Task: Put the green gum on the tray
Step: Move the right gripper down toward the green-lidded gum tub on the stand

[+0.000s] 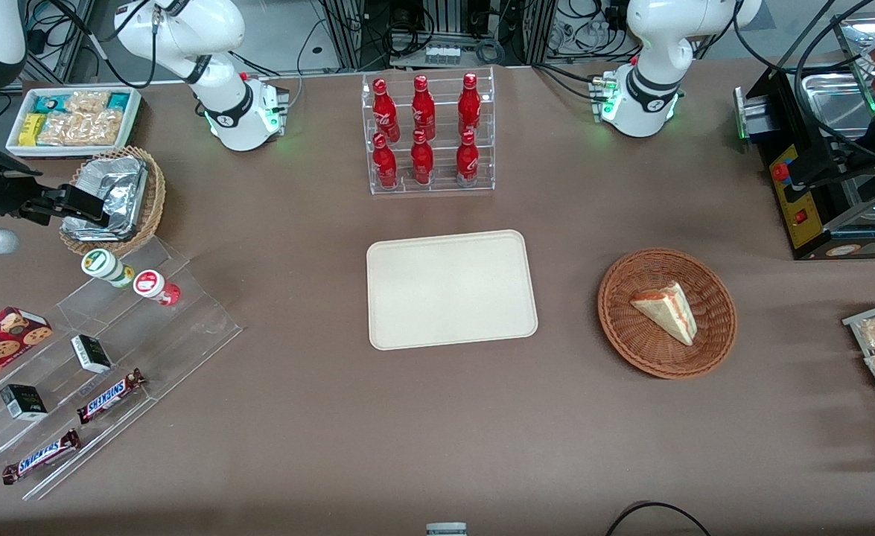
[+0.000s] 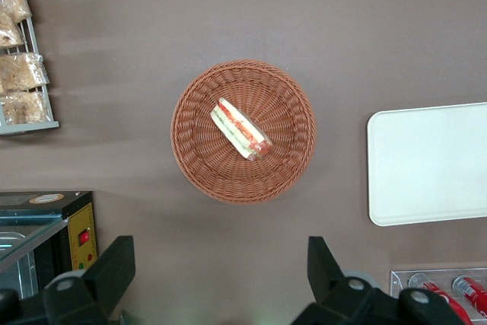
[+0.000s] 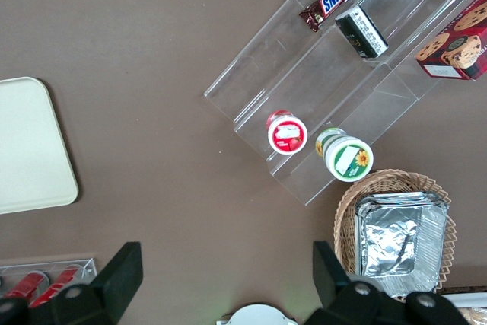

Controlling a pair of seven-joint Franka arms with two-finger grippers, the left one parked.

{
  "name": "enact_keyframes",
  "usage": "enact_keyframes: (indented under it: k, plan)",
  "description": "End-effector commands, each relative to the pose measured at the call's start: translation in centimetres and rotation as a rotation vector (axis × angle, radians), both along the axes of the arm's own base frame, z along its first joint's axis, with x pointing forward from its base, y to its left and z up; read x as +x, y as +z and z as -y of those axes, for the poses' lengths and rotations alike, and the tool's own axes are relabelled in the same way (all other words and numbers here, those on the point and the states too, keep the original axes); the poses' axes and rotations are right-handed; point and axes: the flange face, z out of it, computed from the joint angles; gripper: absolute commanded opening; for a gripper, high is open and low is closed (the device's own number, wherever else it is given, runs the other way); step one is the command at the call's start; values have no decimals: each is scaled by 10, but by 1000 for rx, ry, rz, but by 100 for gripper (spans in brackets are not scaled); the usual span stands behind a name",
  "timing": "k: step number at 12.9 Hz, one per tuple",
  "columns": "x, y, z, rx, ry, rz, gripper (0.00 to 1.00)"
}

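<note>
Green gum (image 1: 106, 267) x1: small cyl. bottle, white lid w/ green ring, green-and-white body; stands on top step of clear acrylic riser (image 1: 102, 357), mid-left of front frame, just beside red gum (image 1: 156, 286) x1. Tray (image 1: 450, 289) x1, cream, rounded corners, frame centre, well apart from gum. Gripper (image 1: 98, 211) x1, fingers spread wide, holding nothing, over foil-pan basket (image 1: 156, 195) above the gum. Cola bottles (image 1: 423, 131) x6. Snickers (image 1: 109, 395) x2. Wicker baskets x2.
</note>
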Motion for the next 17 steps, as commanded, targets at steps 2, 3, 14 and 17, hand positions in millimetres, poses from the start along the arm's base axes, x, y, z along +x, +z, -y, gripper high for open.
enact_keyframes:
  k: [2, 3, 14, 17]
  plan:
    - [-4, 5, 14, 27, 15, 1, 99]
    - [-5, -1, 20, 30, 14, -9, 99]
    - [-60, -130, 99, 31, 480, 149, 99]
    - [-64, -151, 118, 9, 598, 183, 99]
